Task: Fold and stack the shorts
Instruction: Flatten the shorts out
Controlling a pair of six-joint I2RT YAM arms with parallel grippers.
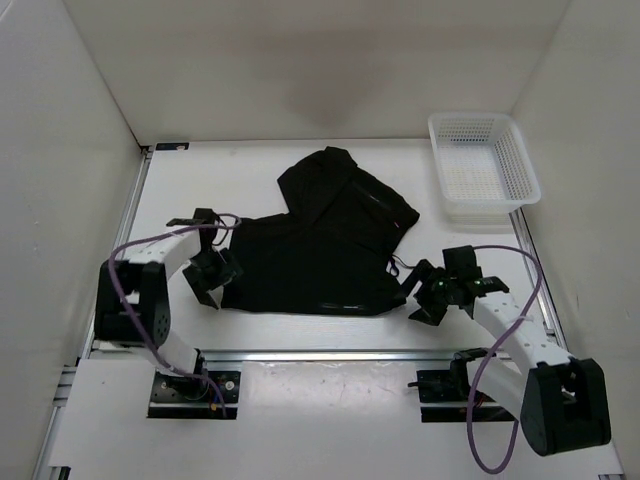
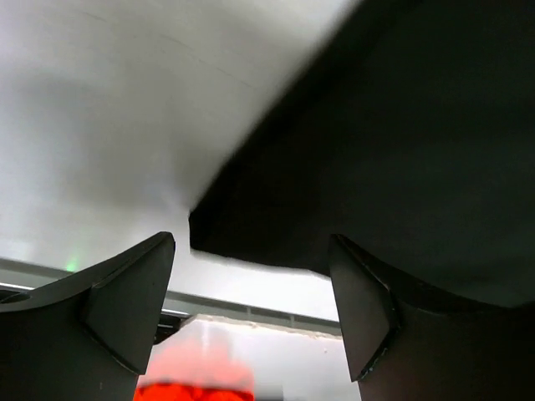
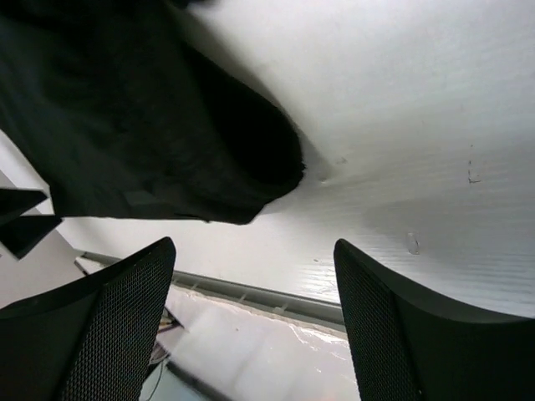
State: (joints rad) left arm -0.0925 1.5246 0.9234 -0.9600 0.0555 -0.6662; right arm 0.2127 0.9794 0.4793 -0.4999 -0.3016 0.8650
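While the shorts (image 1: 320, 250) lie spread on the middle of the desk (image 1: 230, 180), a pair of fingers sits low at each of their near corners. Black cloth forms a broad patch along the near side. A narrower part reaches toward the far edge, and a flap points right toward a white mesh basket (image 1: 482, 165). The cloth seems doubled over in places, though its darkness hides the layers. The left fingers (image 2: 125, 309) stand apart with nothing between them, just beside the near left corner of the shorts. In the left wrist view that corner lies flat on the desk beyond the gap, its edge running up and to the right. The right fingers (image 3: 109, 326) stand apart too, holding nothing, just off the near right corner. In the right wrist view a rounded, bunched corner of the shorts rests on the desk beyond them, toward the left-hand finger, with bare white desk ahead of the other. The left arm (image 1: 165, 255) bends in from the left edge, and the right arm (image 1: 510, 320) comes in from the near right. The basket sits at the far right corner of the desk, apart from the shorts.
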